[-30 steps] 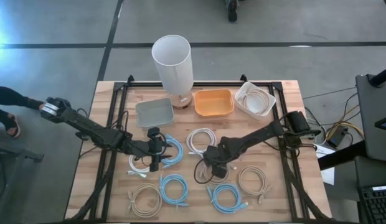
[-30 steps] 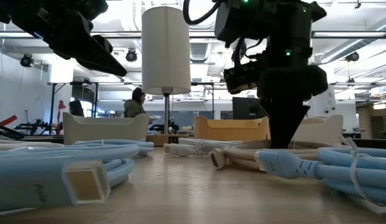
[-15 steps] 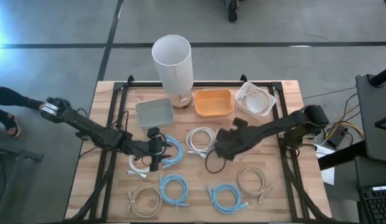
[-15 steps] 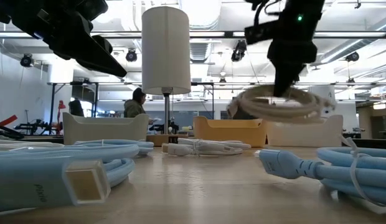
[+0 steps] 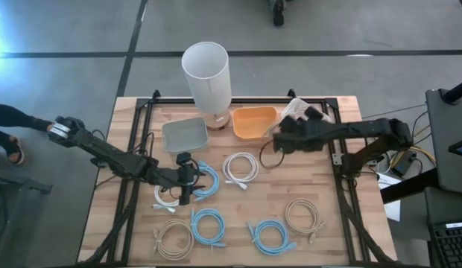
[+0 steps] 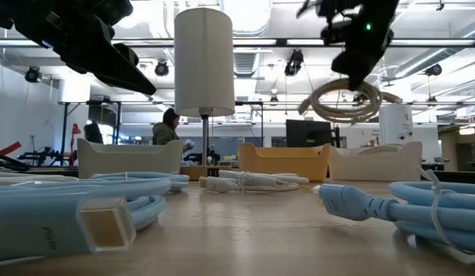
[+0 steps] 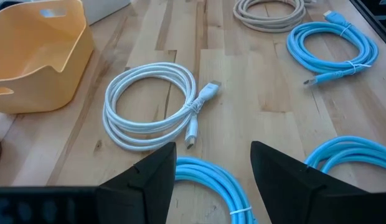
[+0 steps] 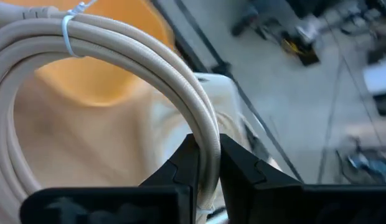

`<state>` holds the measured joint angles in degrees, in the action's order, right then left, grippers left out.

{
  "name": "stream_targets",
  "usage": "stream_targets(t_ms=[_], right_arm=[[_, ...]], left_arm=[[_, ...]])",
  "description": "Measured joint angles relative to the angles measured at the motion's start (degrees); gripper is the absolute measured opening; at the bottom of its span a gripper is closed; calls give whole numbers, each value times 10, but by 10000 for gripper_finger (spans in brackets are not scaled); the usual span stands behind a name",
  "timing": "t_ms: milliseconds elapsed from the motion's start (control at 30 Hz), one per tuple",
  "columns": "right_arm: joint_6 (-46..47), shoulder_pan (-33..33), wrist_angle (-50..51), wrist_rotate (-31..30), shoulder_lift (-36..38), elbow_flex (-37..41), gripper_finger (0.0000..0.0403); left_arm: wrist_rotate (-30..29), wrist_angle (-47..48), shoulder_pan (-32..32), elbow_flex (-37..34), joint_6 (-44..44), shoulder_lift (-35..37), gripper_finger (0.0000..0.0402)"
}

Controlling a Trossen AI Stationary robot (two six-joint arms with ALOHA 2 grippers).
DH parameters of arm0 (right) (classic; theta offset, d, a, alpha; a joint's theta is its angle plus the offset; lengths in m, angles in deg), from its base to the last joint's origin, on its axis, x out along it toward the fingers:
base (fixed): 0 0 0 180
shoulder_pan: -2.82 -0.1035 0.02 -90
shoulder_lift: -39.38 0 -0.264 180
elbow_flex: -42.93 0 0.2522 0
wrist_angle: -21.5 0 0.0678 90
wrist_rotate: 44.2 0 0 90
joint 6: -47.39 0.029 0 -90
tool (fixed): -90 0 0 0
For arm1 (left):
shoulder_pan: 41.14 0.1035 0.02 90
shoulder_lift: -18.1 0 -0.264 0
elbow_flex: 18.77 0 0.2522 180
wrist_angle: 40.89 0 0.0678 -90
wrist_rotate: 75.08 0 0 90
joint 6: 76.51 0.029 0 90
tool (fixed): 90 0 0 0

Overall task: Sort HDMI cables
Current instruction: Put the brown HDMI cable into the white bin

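My right gripper (image 5: pixel 285 141) (image 8: pixel 208 158) is in the air near the orange bin (image 5: pixel 255 123) and the white bin (image 5: pixel 305 117), shut on a beige HDMI coil (image 6: pixel 348 103) (image 8: pixel 118 43). My left gripper (image 5: pixel 186 192) (image 7: pixel 213 162) is open and hovers low over a light blue coil (image 5: pixel 205 181) (image 7: pixel 211 180). A white coil (image 5: pixel 241 167) (image 7: pixel 152 112) lies flat beyond it. Other coils lie flat on the table: white (image 5: pixel 168 197), beige (image 5: pixel 173 237), light blue (image 5: pixel 209 225), light blue (image 5: pixel 270 236), beige (image 5: pixel 303 216). My right gripper pinches the beige coil's bundled strands (image 8: pixel 208 140) at one spot on its rim between the two fingers (image 8: pixel 243 171). The fingers come from above and lie across the strands. The coil is lifted clear and hangs tilted below the gripper (image 6: pixel 358 69).
A grey bin (image 5: pixel 185 134) stands on the far left of the table. Beside it is a tall white cylinder (image 5: pixel 206 74) on a wooden base. The white bin holds a beige coil. A black frame (image 5: pixel 134 186) runs along the table's sides. A person (image 6: pixel 165 126) stands in the room behind.
My right gripper has risen from the table's middle with the beige coil and carried it toward the far right, near the orange and white bins. The coil has come clear of the table and hangs higher now.
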<state>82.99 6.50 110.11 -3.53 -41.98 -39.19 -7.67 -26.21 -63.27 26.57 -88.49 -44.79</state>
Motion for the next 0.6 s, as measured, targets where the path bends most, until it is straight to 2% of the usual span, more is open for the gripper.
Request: stream_targets(t_ms=[200, 333, 600], right_arm=[[-2, 104, 0, -24, 51, 61, 41], [-5, 157, -19, -61, 74, 109, 42], [-61, 198, -160, -117, 84, 192, 42]], left_arm=[[0, 0, 0, 0, 0, 0, 213], [-4, 0, 0, 0, 1, 0, 213], [-30, -1, 0, 0, 1, 0, 213]])
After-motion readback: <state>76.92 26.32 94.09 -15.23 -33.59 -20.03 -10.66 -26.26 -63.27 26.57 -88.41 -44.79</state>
